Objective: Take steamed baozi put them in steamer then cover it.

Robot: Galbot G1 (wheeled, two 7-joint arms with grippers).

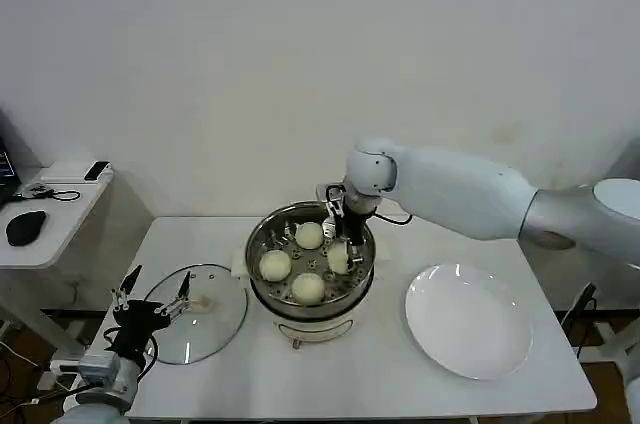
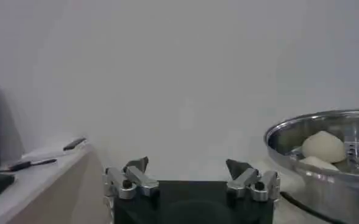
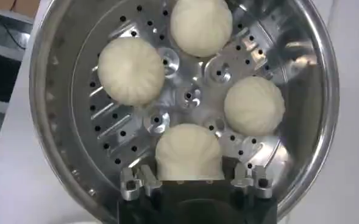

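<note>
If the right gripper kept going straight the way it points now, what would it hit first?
Probably the baozi between the right gripper's open fingers, inside the steamer; right under that, the perforated floor. Whether the fingers touch the bun is unclear.

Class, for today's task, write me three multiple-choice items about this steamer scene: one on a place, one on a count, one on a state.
1. Where does the cover lie?
A. On the table, on the steamer's left
B. On the steamer
C. On the white plate

2. How many steamed baozi are in the steamer?
A. Two
B. Three
C. Four

3. What is on the white plate?
A. One bun
B. Nothing
C. The cover

Answers:
1 A: the glass cover rests flat by the left end effector.
2 C: four buns sit on the perforated floor.
3 B: its surface is bare.
The right end effector straddles the nearest bun.
</note>
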